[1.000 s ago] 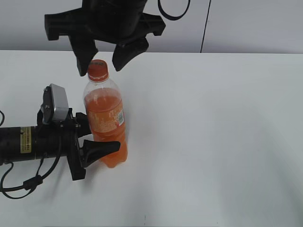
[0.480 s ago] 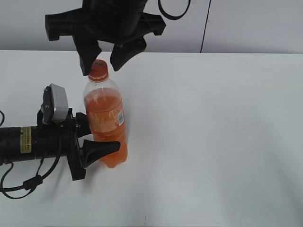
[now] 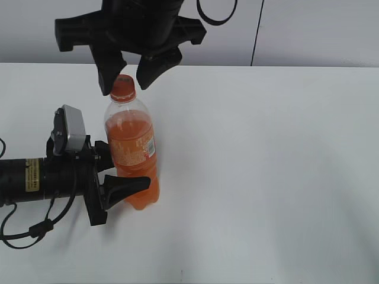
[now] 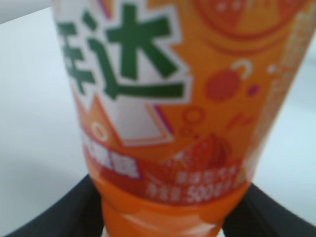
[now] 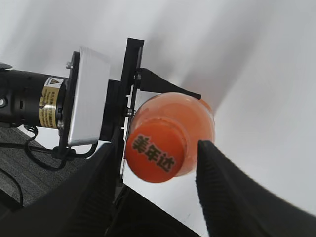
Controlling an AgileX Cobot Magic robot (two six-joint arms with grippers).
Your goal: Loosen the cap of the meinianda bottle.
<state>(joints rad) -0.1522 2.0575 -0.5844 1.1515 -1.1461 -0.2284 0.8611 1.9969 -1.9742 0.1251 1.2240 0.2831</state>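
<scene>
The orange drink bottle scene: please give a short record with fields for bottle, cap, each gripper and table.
bottle: tall clear plastic bottle of orange drink, upright on table
cap: small round orange screw cap, on the bottle
left gripper: shut around the lower bottle body
right gripper: open, fingers either side of the cap, contact not clear
table: plain white surface

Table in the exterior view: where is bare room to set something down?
The table is bare everywhere right of the bottle, and along the front edge. Crowded: the left side, where the left tool clamps the bottle, and above the cap, flanked by the right tool.
</scene>
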